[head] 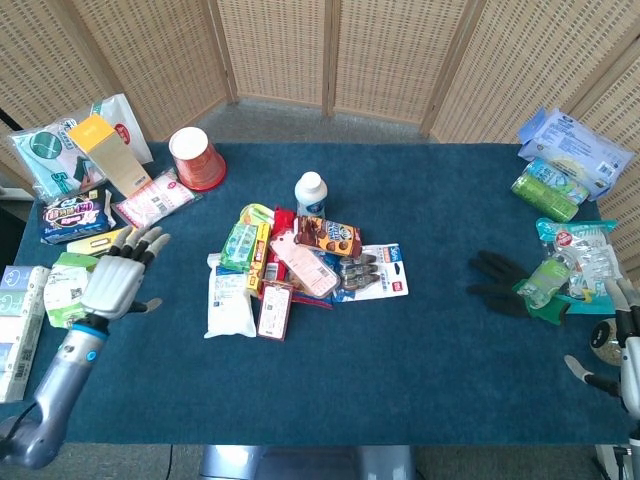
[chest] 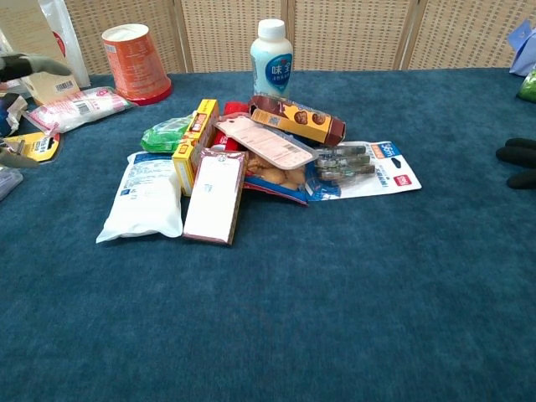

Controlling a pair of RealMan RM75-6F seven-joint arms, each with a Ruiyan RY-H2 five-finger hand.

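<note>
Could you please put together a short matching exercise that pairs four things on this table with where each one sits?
Things:
1. red cup
2. white bottle
3. black gloves
4. left hand

Places:
A. right side of the table, beside a green packet
B. standing at the back of the middle pile
C. left of the pile, fingers spread, holding nothing
D. far left part of the table, near a pink packet

Pairs: 1-D, 2-B, 3-A, 4-C

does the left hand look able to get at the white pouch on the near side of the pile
Probably yes. The left hand hovers open above the table's left side, and only bare blue cloth lies between it and the white pouch. The pouch's left flank is uncovered; the pink box borders only its right side.
</note>
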